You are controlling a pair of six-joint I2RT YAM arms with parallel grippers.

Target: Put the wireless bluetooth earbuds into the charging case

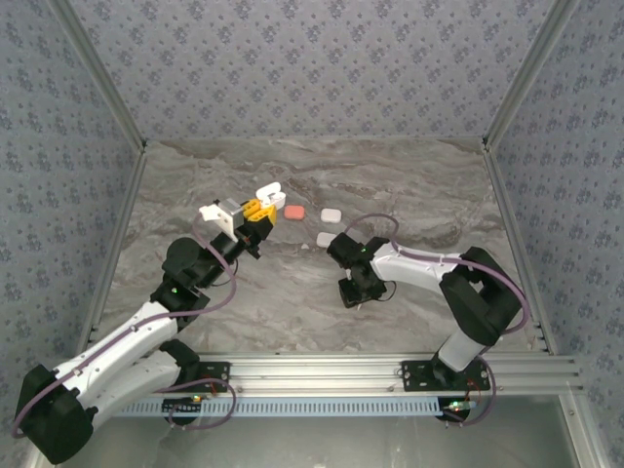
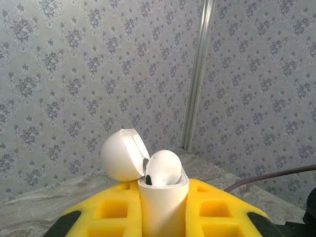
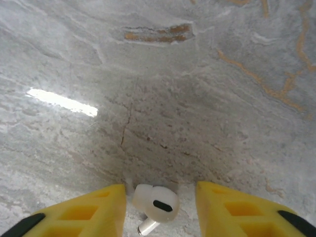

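From above, the left hand [image 1: 255, 210] is lifted over the grey stone tabletop [image 1: 409, 185] and pinches a white charging case [image 1: 269, 192] with its lid open. Just beside it on the tabletop lie a small pink-red case [image 1: 293, 211] and a small white case [image 1: 331, 214], and another white case [image 1: 325, 239] lies a little nearer. The right hand [image 1: 353, 295] points down at the tabletop, well apart from the left hand; from here I cannot tell how its fingers stand. In the left wrist view, the yellow fingers [image 2: 111, 210] press on both sides of the charging case [image 2: 163, 210], which stands upright. Its round lid [image 2: 118, 157] is tipped back to the left, and a white earbud [image 2: 165, 169] sits in the top of the case. In the right wrist view, the right hand [image 3: 160, 190] is partly open, low over the tabletop [image 3: 197, 98]. A second white earbud [image 3: 157, 201] lies on the tabletop between the two yellow fingers, closer to the left one.
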